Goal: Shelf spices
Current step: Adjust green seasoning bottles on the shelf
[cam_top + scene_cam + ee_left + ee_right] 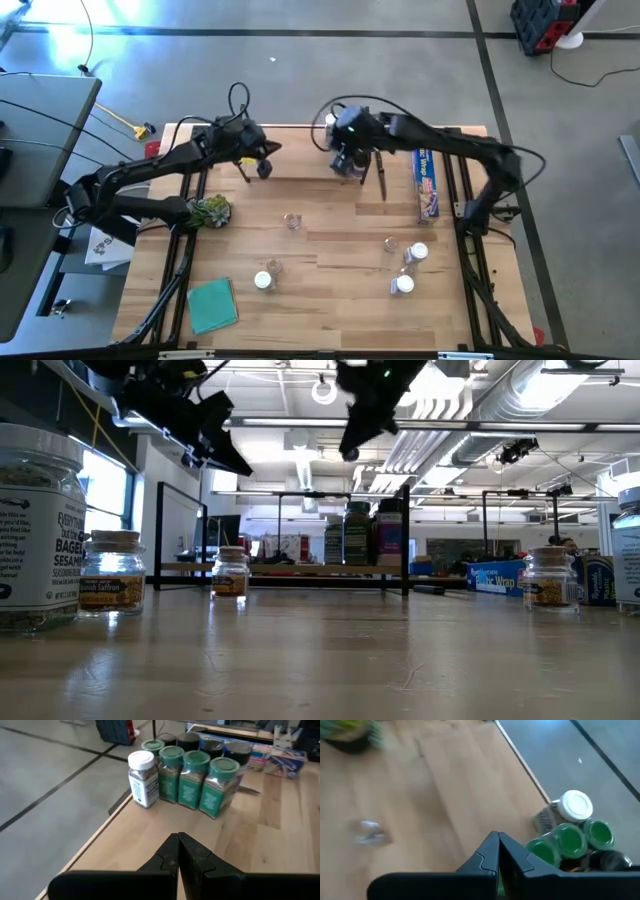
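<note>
From above: left gripper closed and empty, raised over the table's far edge, left of middle; right gripper likewise pinched shut with nothing held, hanging near the far edge just beside a cluster of jars on the shelf. Blue box along the right edge, plant at the left edge, green pad toward the near left corner. Loose jars scattered across the middle and near half: one clear mid-table, two near the pad, three right of centre. From table height: both grippers up high, fingers together; big jar at the near left, small jars beside it, another farther back, one to the right; shelf frame at the far edge with jars inside. Left wrist: fingers meeting tip to tip above bare wood; white-lidded jar and green-lidded jars packed touching at the table's edge. Right wrist: fingers closed, green lids and white lid just beside them at the edge.
</note>
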Motion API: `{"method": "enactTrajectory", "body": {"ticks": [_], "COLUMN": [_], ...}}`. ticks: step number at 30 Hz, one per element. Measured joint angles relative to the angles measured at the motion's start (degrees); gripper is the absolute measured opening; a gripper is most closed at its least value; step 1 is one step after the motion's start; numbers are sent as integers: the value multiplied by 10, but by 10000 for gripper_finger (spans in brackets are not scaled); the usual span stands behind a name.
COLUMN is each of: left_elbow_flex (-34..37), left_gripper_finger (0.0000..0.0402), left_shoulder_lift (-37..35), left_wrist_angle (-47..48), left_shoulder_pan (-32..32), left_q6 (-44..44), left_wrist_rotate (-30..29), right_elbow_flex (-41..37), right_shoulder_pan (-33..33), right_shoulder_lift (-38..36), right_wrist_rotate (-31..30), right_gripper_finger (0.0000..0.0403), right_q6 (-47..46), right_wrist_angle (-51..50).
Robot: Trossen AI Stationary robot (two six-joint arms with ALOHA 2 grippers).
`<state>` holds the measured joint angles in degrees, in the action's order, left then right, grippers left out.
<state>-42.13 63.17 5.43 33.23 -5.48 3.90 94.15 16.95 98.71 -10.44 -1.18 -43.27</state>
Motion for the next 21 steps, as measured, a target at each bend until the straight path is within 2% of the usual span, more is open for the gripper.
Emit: {"method": "enactTrajectory", "body": {"ticks": [3, 9, 21], "left_elbow_flex": [9, 19, 21], "left_gripper_finger": [0, 0, 0], "left_shoulder_lift": [-11, -16, -16], "left_wrist_angle": [1, 6, 6], "left_shoulder_pan": [-6, -11, -11], "left_q6": [-1, -7, -8], "left_wrist_rotate": [-1, -1, -1], "right_elbow_flex": [40, 91, 90], "right_shoulder_pan": [33, 86, 104], "right_shoulder_lift": [55, 120, 127], "right_wrist_rotate": [21, 25, 18], "right_gripper_finger": [0, 0, 0], "right_q6": [25, 5, 1], "right_wrist_angle": [-18, -55, -101]}}
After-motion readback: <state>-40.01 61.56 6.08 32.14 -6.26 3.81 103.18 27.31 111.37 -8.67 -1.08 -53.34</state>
